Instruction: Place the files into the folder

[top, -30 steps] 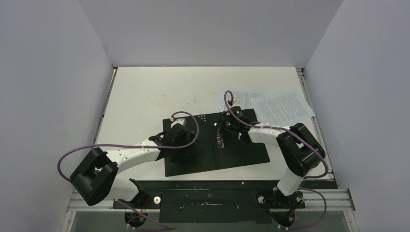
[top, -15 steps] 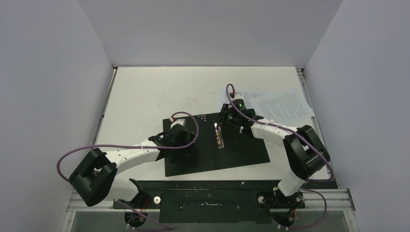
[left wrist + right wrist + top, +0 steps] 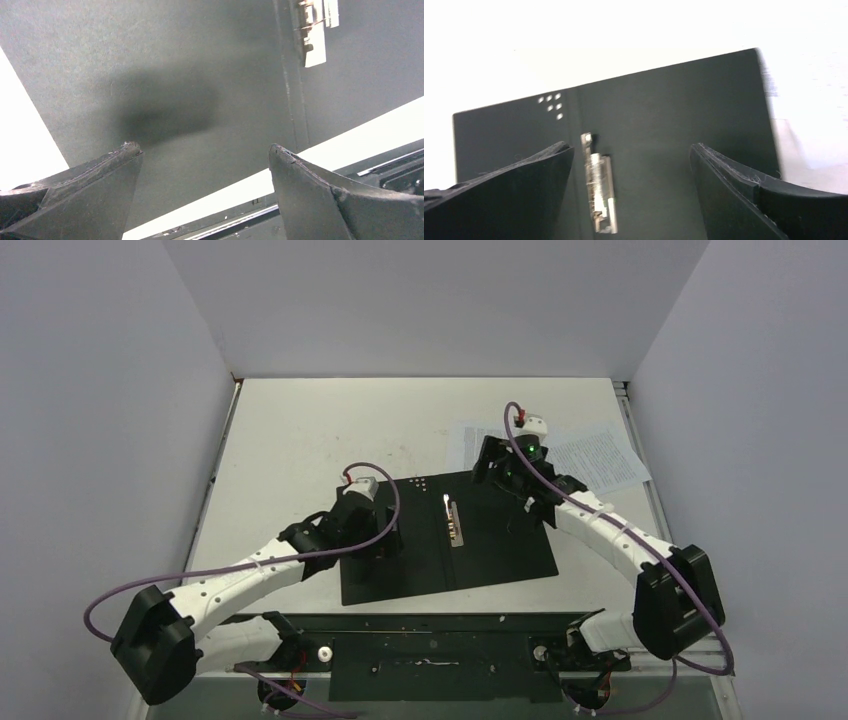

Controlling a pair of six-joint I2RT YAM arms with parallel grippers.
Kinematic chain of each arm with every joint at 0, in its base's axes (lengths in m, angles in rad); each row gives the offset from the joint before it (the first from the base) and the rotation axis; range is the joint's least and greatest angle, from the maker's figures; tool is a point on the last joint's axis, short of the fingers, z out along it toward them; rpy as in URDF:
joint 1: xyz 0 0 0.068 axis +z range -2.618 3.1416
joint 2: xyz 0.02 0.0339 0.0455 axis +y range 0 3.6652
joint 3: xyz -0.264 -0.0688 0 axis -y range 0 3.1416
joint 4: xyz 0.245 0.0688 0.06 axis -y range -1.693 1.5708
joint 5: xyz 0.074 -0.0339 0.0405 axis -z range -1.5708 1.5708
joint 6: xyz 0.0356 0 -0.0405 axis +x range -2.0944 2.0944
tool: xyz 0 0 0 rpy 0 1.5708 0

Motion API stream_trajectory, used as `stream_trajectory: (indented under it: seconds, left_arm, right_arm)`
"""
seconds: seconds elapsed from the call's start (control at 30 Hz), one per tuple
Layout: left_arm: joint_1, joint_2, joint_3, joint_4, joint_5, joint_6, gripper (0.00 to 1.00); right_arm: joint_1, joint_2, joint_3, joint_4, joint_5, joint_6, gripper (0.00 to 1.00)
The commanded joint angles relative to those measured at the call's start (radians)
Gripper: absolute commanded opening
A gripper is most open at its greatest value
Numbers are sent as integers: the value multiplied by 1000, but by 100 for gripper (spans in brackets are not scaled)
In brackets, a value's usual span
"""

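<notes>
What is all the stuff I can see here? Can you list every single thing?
folder: one, black inside, lying open on the table in front of the arms
metal clip: one, silvery, on the folder's middle fold
dots: a few, white, by the folder's far edge
paper sheets: two, white with black print, overlapping, far right, beyond the folder
table: one, white, under everything
base rail: one, black, along the near edge
cables: two, purple, one on each arm
arms: two, white and black, one each side
left fingers: two, black, open, over the folder's left half
right fingers: two, black, open, holding nothing
</notes>
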Motion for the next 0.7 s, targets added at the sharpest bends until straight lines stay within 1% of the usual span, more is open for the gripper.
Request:
stream_trajectory:
  seconds: [0.0, 0.07, 0.13, 0.23, 0.37, 0.5, 0.67]
  left_arm:
    - [-6, -69, 62, -25, 9, 31, 96]
    - [-5, -91, 72, -34, 11, 41, 96]
    - [-5, -106, 86, -50, 15, 52, 97]
    - [-4, -132, 113, -82, 14, 76, 96]
    - [-4, -175, 169, -133, 12, 110, 96]
    - [-4, -235, 220, -172, 36, 151, 96]
    - [-4, -281, 230, -175, 47, 226, 96]
  right_arm:
    - [-66, -78, 15, -74, 154, -51, 94]
    - [-94, -91, 16, -92, 180, -53, 100]
    - [-109, -96, 24, -119, 238, -47, 91]
    - [-136, -96, 27, -146, 343, -26, 90]
    - [-216, -78, 9, -137, 369, 19, 90]
    - [-293, -17, 17, -148, 386, 74, 90]
    - [-401, 73, 33, -144, 399, 156, 90]
